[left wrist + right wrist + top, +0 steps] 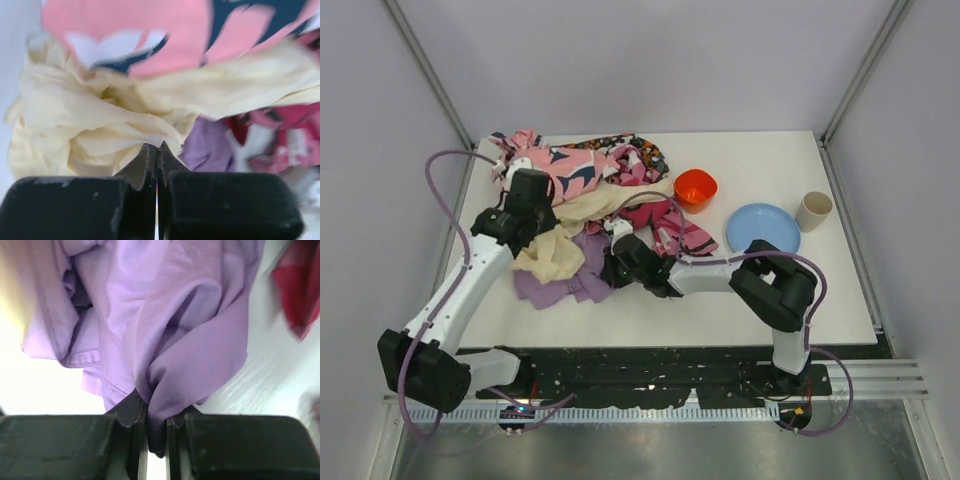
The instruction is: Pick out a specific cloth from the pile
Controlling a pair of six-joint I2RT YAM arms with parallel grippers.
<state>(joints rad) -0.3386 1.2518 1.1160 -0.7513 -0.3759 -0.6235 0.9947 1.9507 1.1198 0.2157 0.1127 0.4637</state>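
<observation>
Right jaws: pressed together on a pinched fold of the lavender cloth (190, 340), with fabric bunched between the tips and poking out below them. Just above and left of that pinch, more of the same lavender cloth in loose folds. To the right, bare table (270, 385) and a corner of a magenta print garment (295, 295).

Left jaws: closed on a ridge of the cream-yellow cloth (90, 120). Beyond it, the pink patterned cloth (165, 30); past the right finger, a patch of lavender.

From above: lavender cloth spread at the near edge of the pile (590, 170), partly under the cream-yellow cloth, between the two sets of jaws.

Judged as the separating step. Best done by raising the yellow layer up and away with the left jaws, then drawing the lavender cloth out low with the right jaws, toward the near, bare side of the table. Pull slowly: a thin pinch, likely to slip on any snag under the heap. Steer away from the orange bowl (695, 188) and blue plate (763, 228) off to the right.
</observation>
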